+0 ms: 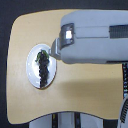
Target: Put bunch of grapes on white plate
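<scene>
The bunch of grapes (43, 66), dark purple-black with a green leaf at its upper end, lies on the white plate (32, 75) near the exterior view's left side of the table. My gripper (53, 50) reaches in from the exterior view's right, with its tip at the plate's upper right rim, just beside the leaf. The grey arm housing covers most of the fingers, so whether they are open or shut does not show. Nothing visible is held between them.
The plate rests on a light wooden table (85, 95) with rounded corners. My bulky grey arm (95, 40) spans the upper right of the table. Dark floor surrounds the table, and white robot base parts show below its front edge.
</scene>
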Robot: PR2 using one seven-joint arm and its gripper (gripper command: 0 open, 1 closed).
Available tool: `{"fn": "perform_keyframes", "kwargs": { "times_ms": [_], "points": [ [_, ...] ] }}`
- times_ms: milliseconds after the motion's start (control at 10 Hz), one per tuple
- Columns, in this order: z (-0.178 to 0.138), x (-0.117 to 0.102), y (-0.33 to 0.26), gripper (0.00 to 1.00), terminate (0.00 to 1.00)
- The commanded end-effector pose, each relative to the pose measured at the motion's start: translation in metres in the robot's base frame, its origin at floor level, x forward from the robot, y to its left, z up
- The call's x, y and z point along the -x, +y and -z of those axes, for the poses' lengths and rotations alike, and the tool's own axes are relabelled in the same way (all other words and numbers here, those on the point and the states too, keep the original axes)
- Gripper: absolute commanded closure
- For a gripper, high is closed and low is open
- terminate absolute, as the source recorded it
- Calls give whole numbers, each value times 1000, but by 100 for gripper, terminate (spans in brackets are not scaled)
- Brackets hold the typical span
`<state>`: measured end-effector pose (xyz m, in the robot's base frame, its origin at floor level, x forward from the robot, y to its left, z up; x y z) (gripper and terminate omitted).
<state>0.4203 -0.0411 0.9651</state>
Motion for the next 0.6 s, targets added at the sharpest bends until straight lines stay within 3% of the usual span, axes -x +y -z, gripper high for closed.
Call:
{"fn": "perform_keyframes", "kwargs": {
  "times_ms": [0, 500],
  "points": [
    [-28, -17, -118, 0, 0],
    [-43, -26, -198, 0, 0]
  ]
}}
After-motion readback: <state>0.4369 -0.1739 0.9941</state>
